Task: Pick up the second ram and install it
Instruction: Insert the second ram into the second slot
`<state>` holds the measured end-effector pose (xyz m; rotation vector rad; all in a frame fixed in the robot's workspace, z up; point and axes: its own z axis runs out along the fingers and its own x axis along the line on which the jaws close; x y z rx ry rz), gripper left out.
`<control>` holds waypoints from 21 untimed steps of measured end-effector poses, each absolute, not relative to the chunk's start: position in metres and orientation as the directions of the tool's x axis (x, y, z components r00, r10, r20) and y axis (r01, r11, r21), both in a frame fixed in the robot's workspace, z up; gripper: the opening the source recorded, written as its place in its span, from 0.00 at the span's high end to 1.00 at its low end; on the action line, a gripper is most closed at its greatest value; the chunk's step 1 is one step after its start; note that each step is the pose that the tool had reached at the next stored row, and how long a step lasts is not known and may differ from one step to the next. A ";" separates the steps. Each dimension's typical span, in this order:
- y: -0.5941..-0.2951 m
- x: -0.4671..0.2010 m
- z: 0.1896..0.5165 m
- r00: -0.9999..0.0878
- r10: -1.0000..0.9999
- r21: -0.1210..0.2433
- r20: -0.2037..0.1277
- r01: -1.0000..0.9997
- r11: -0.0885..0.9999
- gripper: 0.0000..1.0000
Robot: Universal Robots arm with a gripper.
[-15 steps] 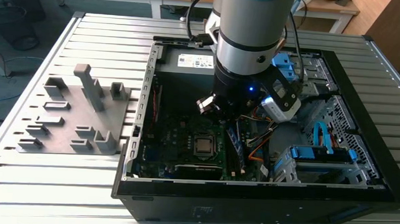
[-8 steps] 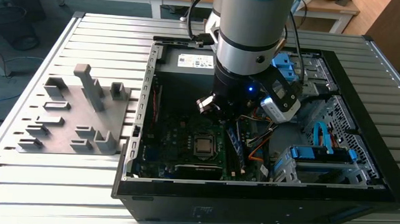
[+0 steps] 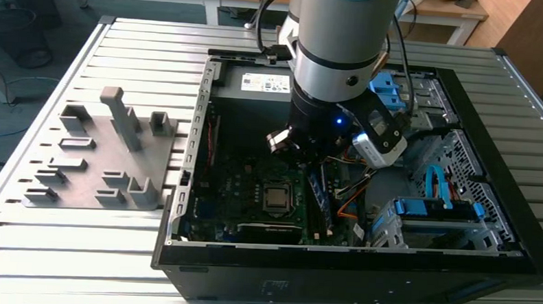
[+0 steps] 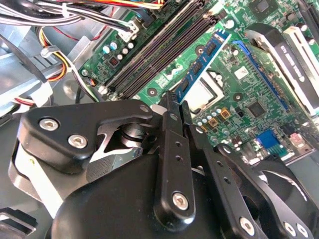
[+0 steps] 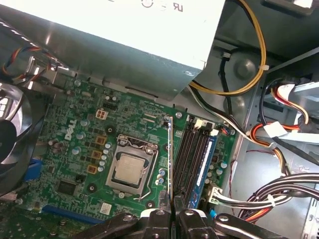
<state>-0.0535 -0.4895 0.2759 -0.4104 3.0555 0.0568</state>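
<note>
End effector point(image 5: 172, 215) clamping second ram point(image 5: 170, 159) edge-on, hovering above motherboard point(image 5: 84, 149) beside memory slots point(image 5: 192, 154). Keeping stick upright, parallel to slots, aligning with empty slot before pressing evenly.

Even room light from overhead; the slatted desk point(image 3: 84, 240) gleams pale, the computer case point(image 3: 340, 265) sits in shadow, and a white panel point(image 5: 124, 25) glares overexposed in the first wrist view.

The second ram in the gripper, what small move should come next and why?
Probably a slight sideways shift toward the empty memory slots, then straight down. The gripper is shut on the second ram, held edge-on above the motherboard beside the slots, next to the blue stick already seated; it seems not yet aligned.
</note>
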 end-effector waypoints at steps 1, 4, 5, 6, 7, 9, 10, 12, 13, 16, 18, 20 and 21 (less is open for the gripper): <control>-0.489 -0.054 0.276 -0.964 -0.259 0.029 -0.062 -0.261 0.965 0.86; -0.489 -0.054 0.276 -0.969 -0.238 0.029 -0.062 -0.240 0.970 0.86; -0.490 -0.054 0.276 -0.971 -0.231 0.029 -0.062 -0.233 0.972 0.86; -0.490 -0.054 0.276 -0.973 -0.224 0.029 -0.062 -0.226 0.974 0.86; -0.490 -0.054 0.276 -0.974 -0.217 0.029 -0.062 -0.219 0.975 0.86; -0.489 -0.054 0.275 -0.977 -0.202 0.029 -0.062 -0.204 0.979 0.86; -0.490 -0.054 0.275 -0.979 -0.192 0.029 -0.062 -0.194 0.981 0.86; -0.489 -0.054 0.275 -0.983 -0.170 0.029 -0.063 -0.172 0.985 0.86; -0.489 -0.054 0.275 -0.986 -0.158 0.029 -0.062 -0.160 0.987 0.86; -0.489 -0.054 0.275 -0.990 -0.124 0.029 -0.062 -0.126 0.992 0.86; -0.489 -0.054 0.275 -0.993 -0.104 0.029 -0.062 -0.106 0.994 0.86; -0.490 -0.054 0.275 -0.994 -0.085 0.029 -0.062 -0.087 0.996 0.86; -0.490 -0.054 0.275 -0.995 -0.076 0.029 -0.062 -0.078 0.997 0.86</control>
